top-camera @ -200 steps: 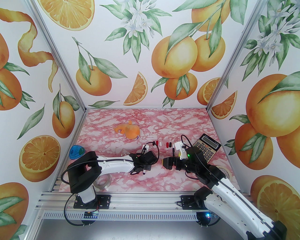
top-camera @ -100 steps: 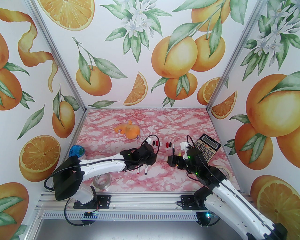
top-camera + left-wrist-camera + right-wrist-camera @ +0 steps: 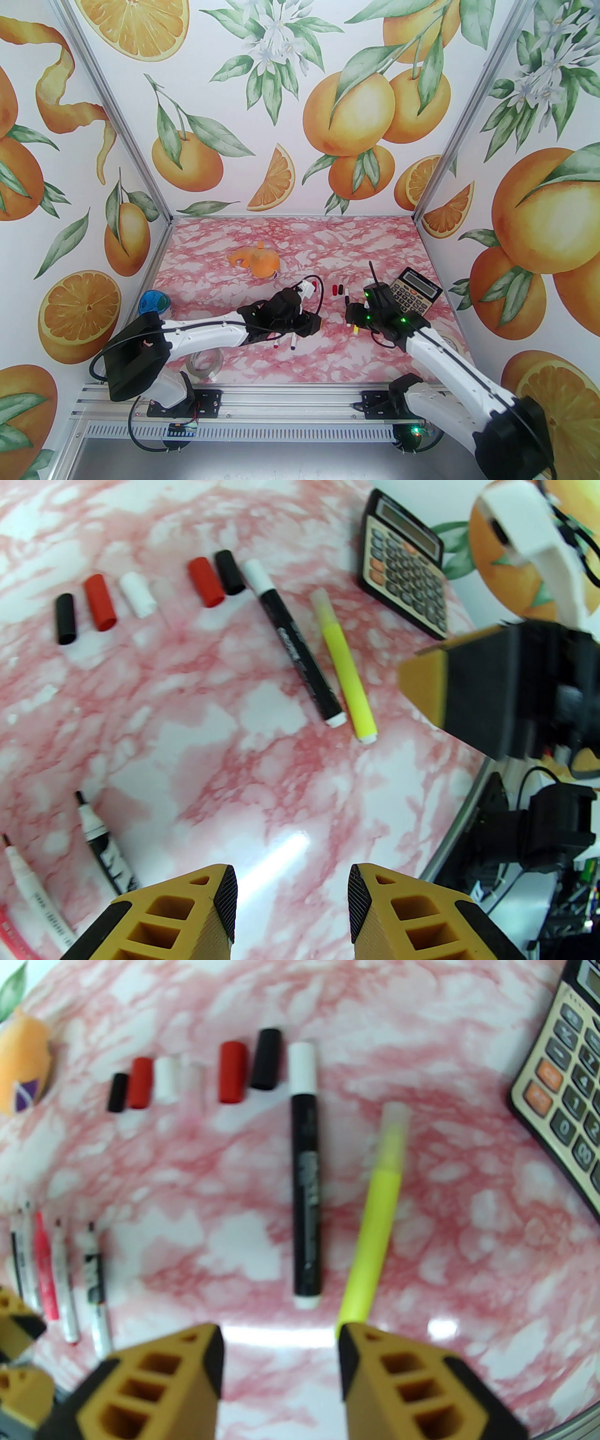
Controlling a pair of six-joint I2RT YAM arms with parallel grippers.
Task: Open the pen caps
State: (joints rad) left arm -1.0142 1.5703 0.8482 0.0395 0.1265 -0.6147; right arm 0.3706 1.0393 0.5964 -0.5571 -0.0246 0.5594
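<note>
Several loose pen caps lie in a row on the pink marble table: black (image 3: 64, 618), red (image 3: 99, 602), white (image 3: 137, 595), red (image 3: 205, 581) and black (image 3: 229, 572). To their right lie a black pen (image 3: 305, 1175) wearing a white cap (image 3: 302, 1068) and a yellow pen (image 3: 375, 1222) with a translucent cap (image 3: 393, 1124). Several uncapped pens (image 3: 65, 1278) lie at the left. My left gripper (image 3: 290, 902) hovers open and empty above bare table. Open too, my right gripper (image 3: 281, 1368) hangs just short of the black and yellow pens' near ends, holding nothing.
A calculator (image 3: 415, 293) lies at the right, close to the right wrist. An orange toy (image 3: 255, 261) sits farther back, a blue object (image 3: 152, 303) at the left edge, a tape roll (image 3: 205, 363) near the left base. The two grippers hang close together mid-table.
The left gripper moved right, leaving two uncapped pens on the table. The right wrist swung from pointing left to looking down over the capped pens, and its jaws narrowed.
</note>
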